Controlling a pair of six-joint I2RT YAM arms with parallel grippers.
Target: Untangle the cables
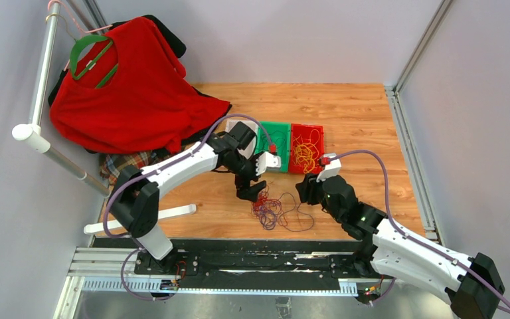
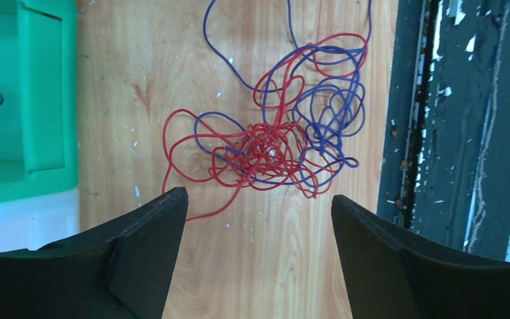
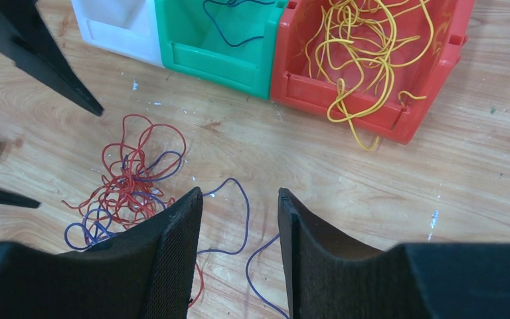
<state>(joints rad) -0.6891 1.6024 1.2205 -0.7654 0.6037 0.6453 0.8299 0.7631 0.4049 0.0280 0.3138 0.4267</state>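
A tangle of thin red and purple cables (image 1: 272, 211) lies on the wooden table in front of the bins. In the left wrist view the tangle (image 2: 279, 143) lies just ahead of my open, empty left gripper (image 2: 259, 199). In the top view the left gripper (image 1: 252, 191) hovers at the tangle's upper left. My right gripper (image 3: 239, 196) is open and empty, with a loose purple cable loop (image 3: 242, 212) between its jaws on the table. It sits to the right of the tangle (image 1: 307, 189). Yellow cables (image 3: 365, 46) fill the red bin (image 3: 438, 73), one strand hanging over its front rim.
A green bin (image 3: 226, 60) holds a purple cable, and a white bin (image 3: 116, 30) stands left of it. A red shirt (image 1: 133, 86) hangs on a rack at the back left. The dark rail (image 2: 451, 133) runs along the table's near edge.
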